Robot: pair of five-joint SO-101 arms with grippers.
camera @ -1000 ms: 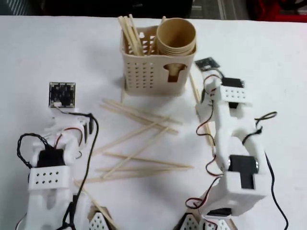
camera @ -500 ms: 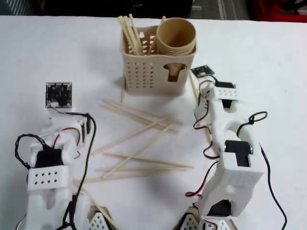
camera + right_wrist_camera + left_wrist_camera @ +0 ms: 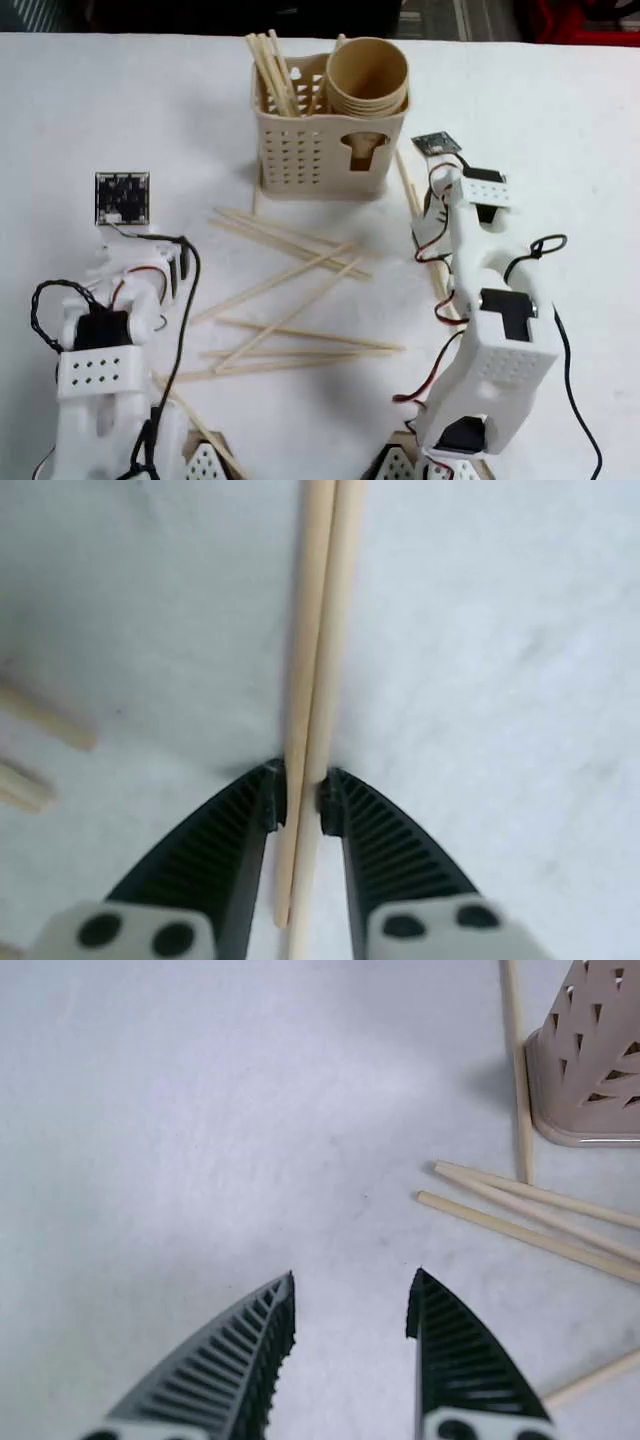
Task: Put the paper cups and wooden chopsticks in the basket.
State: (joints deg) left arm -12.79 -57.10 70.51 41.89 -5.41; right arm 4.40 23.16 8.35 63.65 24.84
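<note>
A white desk [image 3: 80, 90] runs back to a dark room edge [image 3: 200, 12] that is hard to make out. The basket [image 3: 320, 160], far middle, holds stacked cups [image 3: 367, 75] and chopsticks [image 3: 270, 65]. Loose sticks [image 3: 290, 290] lie scattered nearer. The right tool [image 3: 298, 795] pinches a pair [image 3: 320, 630], whose near ends the arm hides. The left tool [image 3: 350, 1305] stands partly open over bare desk, holding nothing.

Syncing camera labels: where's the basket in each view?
High view: basket at the far middle of the table.
Left wrist view: its corner beyond the open left pincer.
Right wrist view: right pincer shut on two chopsticks.
Shared landmark: the lone chopstick beside the basket's corner.
</note>
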